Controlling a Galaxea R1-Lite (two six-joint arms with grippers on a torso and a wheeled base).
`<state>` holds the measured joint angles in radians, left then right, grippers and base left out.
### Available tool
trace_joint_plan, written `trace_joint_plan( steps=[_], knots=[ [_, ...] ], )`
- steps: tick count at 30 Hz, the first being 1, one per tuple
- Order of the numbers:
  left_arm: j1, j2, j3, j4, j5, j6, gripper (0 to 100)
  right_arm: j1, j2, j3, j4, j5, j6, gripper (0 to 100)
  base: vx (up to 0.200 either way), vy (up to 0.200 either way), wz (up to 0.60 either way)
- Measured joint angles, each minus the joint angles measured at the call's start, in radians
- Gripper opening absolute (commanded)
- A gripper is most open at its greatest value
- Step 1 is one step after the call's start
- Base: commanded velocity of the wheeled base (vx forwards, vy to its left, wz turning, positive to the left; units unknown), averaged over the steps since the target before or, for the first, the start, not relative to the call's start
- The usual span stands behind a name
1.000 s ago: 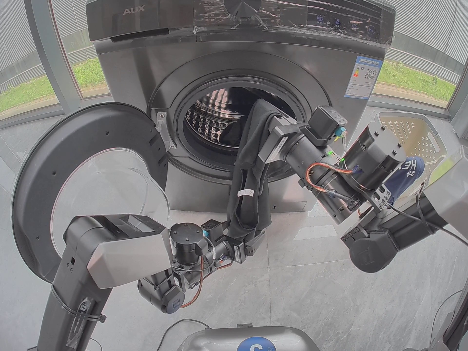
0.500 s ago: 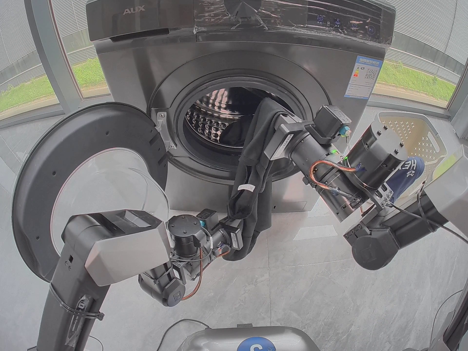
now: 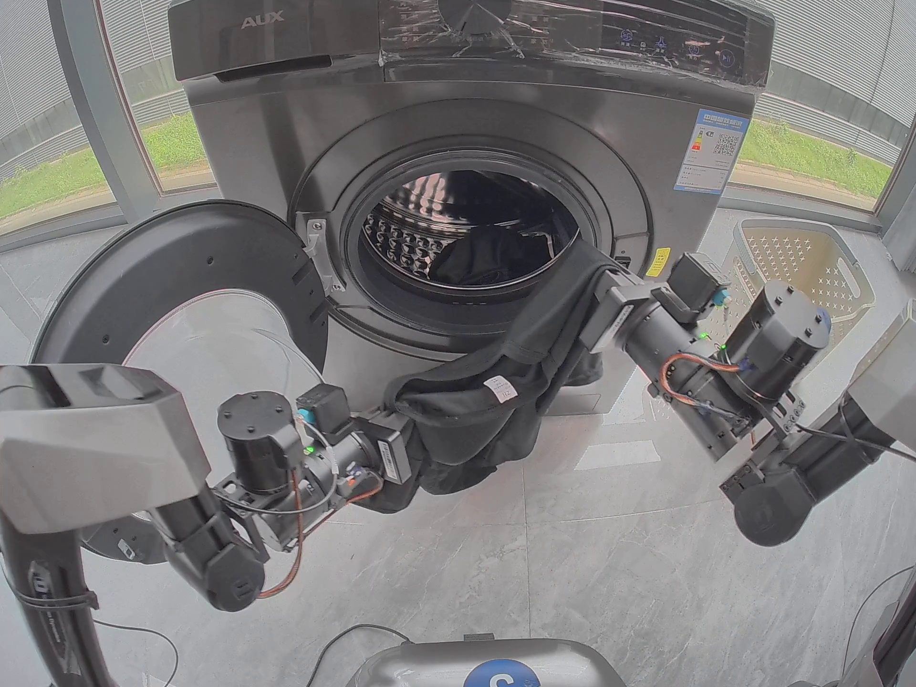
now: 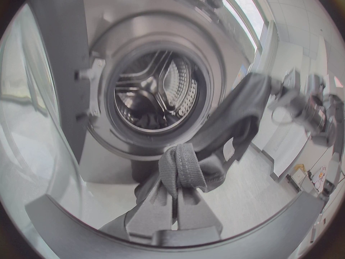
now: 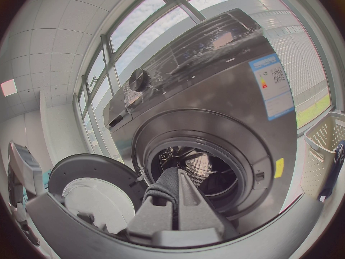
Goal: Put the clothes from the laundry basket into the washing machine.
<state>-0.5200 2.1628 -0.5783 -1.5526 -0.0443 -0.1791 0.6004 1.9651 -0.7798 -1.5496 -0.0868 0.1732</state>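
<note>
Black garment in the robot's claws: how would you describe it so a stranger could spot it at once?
Find the grey washing machine with its round door swung open. In front of its opening, the black garment hangs stretched between the left claw and the right claw. Unlike the dark clothes lying inside the drum, it sags in mid-air outside, showing a small white tag.

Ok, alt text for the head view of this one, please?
The left gripper and right gripper hold a black cloth garment slung between them before the open grey metal front-loading washing machine. Its round dark door stands open at left; a beige perforated plastic laundry basket sits at right.
</note>
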Motion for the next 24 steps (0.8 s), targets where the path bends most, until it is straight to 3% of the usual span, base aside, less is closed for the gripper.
trace_joint_plan(
  steps=[9, 24],
  knots=[
    [0.024, -0.282, 0.089, 0.003, -0.002, -0.003, 0, -0.051, -0.079, 0.178, -0.003, 0.061, 0.062, 0, 0.0, 0.0, 0.0],
    [0.061, -0.432, 0.037, 0.003, 0.007, 0.007, 0, -0.107, -0.12, 0.257, -0.003, 0.063, 0.04, 0, 0.0, 0.0, 0.0]
  ],
)
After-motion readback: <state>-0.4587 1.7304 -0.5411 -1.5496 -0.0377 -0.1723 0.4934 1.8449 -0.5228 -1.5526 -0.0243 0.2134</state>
